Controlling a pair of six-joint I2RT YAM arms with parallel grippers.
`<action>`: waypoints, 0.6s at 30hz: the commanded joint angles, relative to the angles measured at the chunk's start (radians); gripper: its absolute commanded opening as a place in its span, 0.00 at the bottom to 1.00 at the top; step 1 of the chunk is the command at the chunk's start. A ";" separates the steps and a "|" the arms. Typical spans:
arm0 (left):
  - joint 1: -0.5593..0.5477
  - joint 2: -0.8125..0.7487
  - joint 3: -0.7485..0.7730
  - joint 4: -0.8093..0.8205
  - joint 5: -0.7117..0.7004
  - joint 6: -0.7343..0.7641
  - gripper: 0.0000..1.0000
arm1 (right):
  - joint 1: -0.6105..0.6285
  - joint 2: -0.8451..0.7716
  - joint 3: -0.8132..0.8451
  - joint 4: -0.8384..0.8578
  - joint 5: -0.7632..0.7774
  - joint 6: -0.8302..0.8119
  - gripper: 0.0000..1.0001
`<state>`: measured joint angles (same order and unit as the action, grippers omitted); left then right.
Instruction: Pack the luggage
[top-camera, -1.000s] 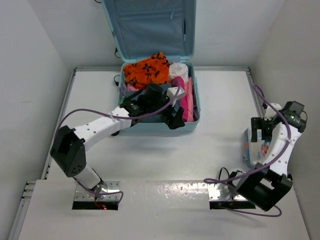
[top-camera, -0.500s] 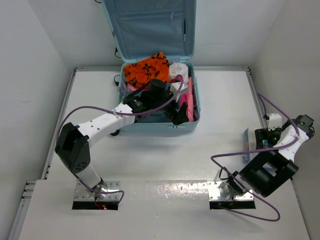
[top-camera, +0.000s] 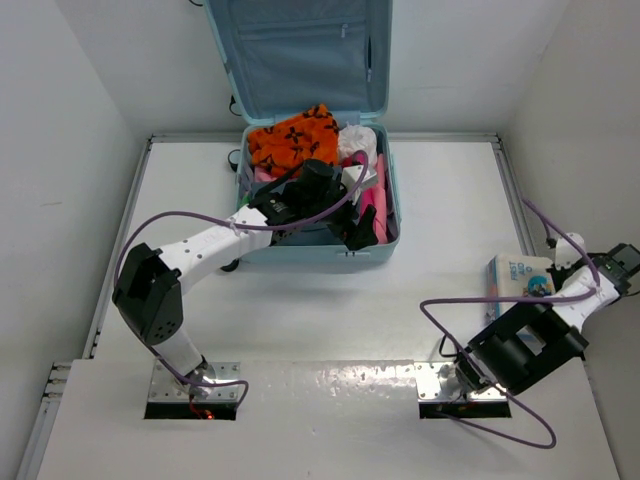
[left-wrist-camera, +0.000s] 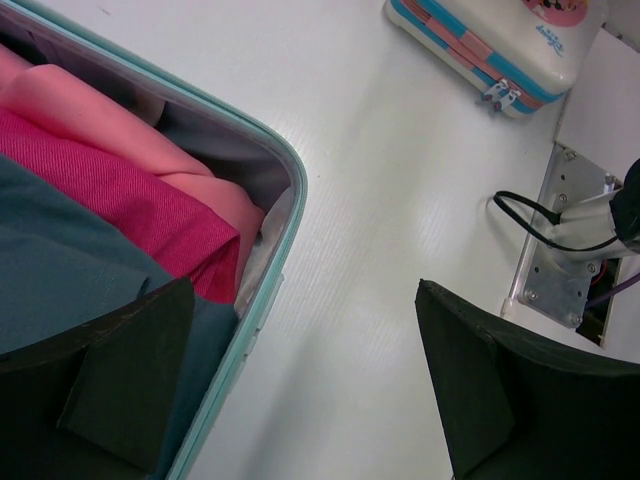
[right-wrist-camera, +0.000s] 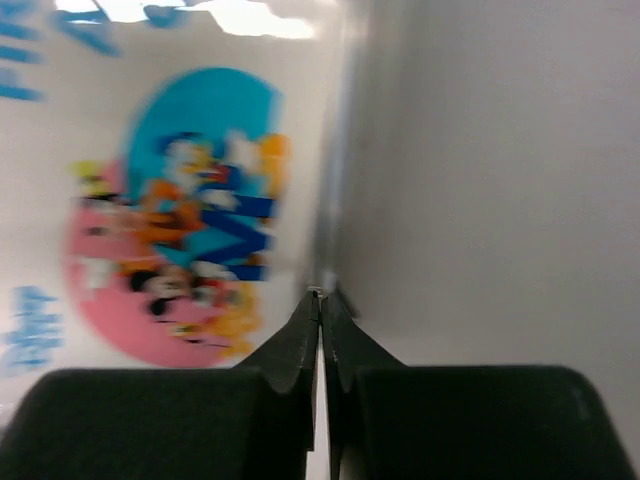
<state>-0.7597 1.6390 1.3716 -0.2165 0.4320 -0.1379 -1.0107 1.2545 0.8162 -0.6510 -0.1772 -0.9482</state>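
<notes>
The left end effector (left-wrist-camera: 300, 400) is hanging wide open and empty over the luggage (top-camera: 392, 205), at its 5 o'clock corner. The right end effector (right-wrist-camera: 322, 322) is pinching shut on nothing beside the box (top-camera: 518, 277) and probably needs opening first. The luggage is lying at 12 o'clock on the tabletop (top-camera: 300, 320), long axis 6-to-12, lid (top-camera: 300, 60) toward 12.

A small white rectangular case (top-camera: 520, 275) with blue and pink side stripes and a cartoon print lies flat at the right edge of the white table (top-camera: 300, 320). At far centre, an orange-and-black patterned cloth (top-camera: 293, 138) lies just left of a white rolled cloth (top-camera: 357, 142). Nearer, folded pink fabric (left-wrist-camera: 120, 190) touches dark teal fabric (left-wrist-camera: 55, 270).
</notes>
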 joint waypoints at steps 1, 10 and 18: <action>-0.007 0.001 0.035 0.026 0.001 -0.005 0.94 | -0.019 -0.049 -0.003 0.141 0.037 -0.075 0.01; -0.007 0.019 0.057 0.026 0.001 -0.005 0.94 | 0.017 -0.049 -0.225 0.362 0.079 -0.095 0.00; 0.023 -0.031 -0.067 0.092 0.084 -0.130 0.94 | 0.096 -0.012 -0.312 0.370 0.032 -0.018 0.00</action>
<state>-0.7525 1.6547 1.3499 -0.1837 0.4454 -0.1909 -0.9421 1.2434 0.5228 -0.2440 -0.0650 -1.0084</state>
